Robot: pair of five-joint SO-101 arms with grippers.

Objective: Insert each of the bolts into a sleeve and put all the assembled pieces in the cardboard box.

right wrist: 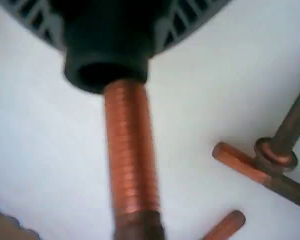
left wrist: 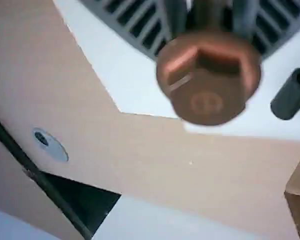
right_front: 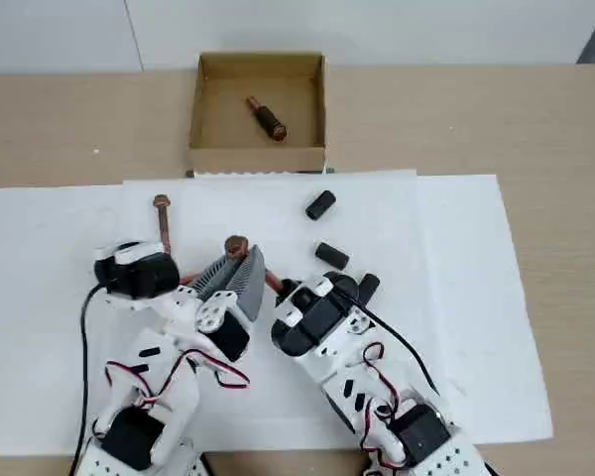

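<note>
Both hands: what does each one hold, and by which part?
The left hand grips a bolt by its shank, just behind the head. The right hand grips a black sleeve by its sides.

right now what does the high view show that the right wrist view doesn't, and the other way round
High view adds: the cardboard box with one assembled piece inside, and three loose sleeves lying nearby. Right wrist view adds: the bolt close up, its threads entering the black sleeve, and loose bolts lying crossed. Shared: that bolt and the white paper.
</note>
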